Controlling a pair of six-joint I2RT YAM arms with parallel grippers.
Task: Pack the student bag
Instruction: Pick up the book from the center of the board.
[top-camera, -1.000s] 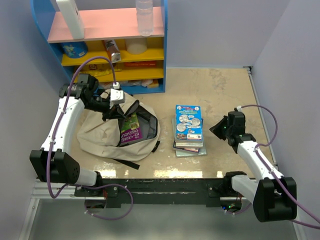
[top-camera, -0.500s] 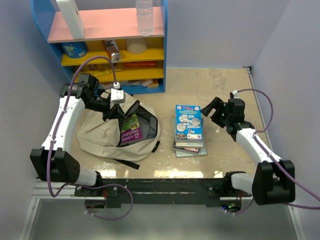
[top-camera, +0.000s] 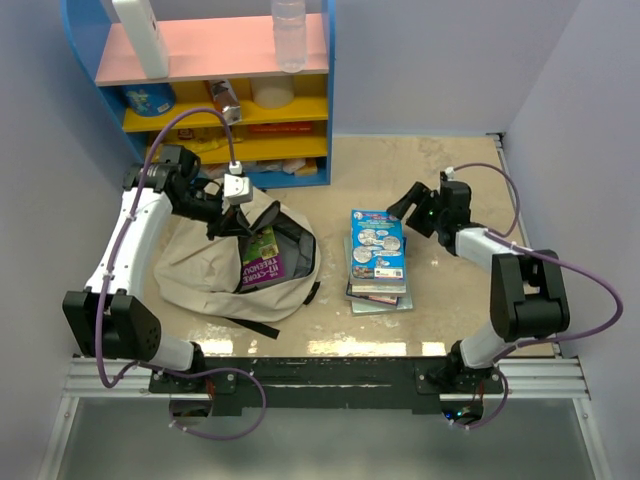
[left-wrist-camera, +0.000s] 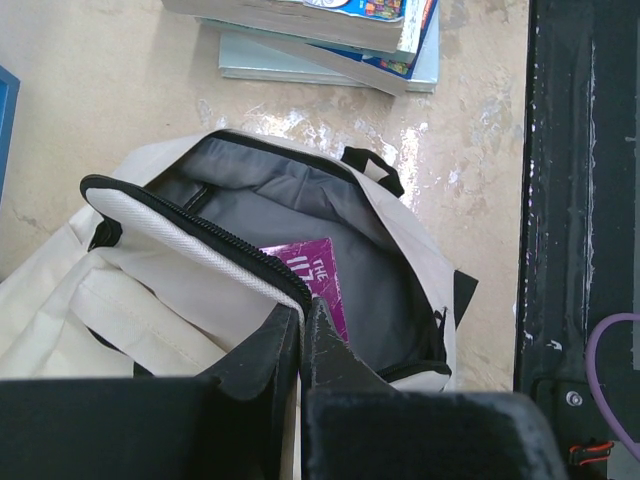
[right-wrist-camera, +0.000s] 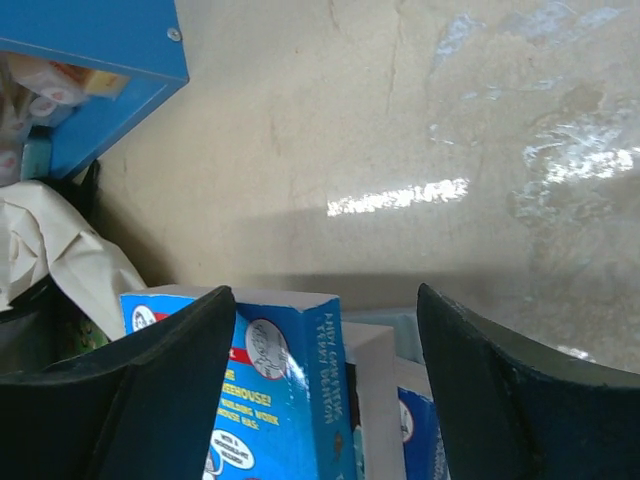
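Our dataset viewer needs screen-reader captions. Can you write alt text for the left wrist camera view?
The left gripper, jaws shut, pinches the zippered rim of the student bag, holding its mouth open. A purple book lies inside, and a stack of books sits on the table beyond.

Cannot read the purple book (left-wrist-camera: 320, 275), half under the zip edge of the student bag (left-wrist-camera: 130, 300). Only a strip of the book stack (left-wrist-camera: 310, 25), cut by the top border. Cannot name the clutter (top-camera: 215, 95) on the shelf (top-camera: 215, 55)
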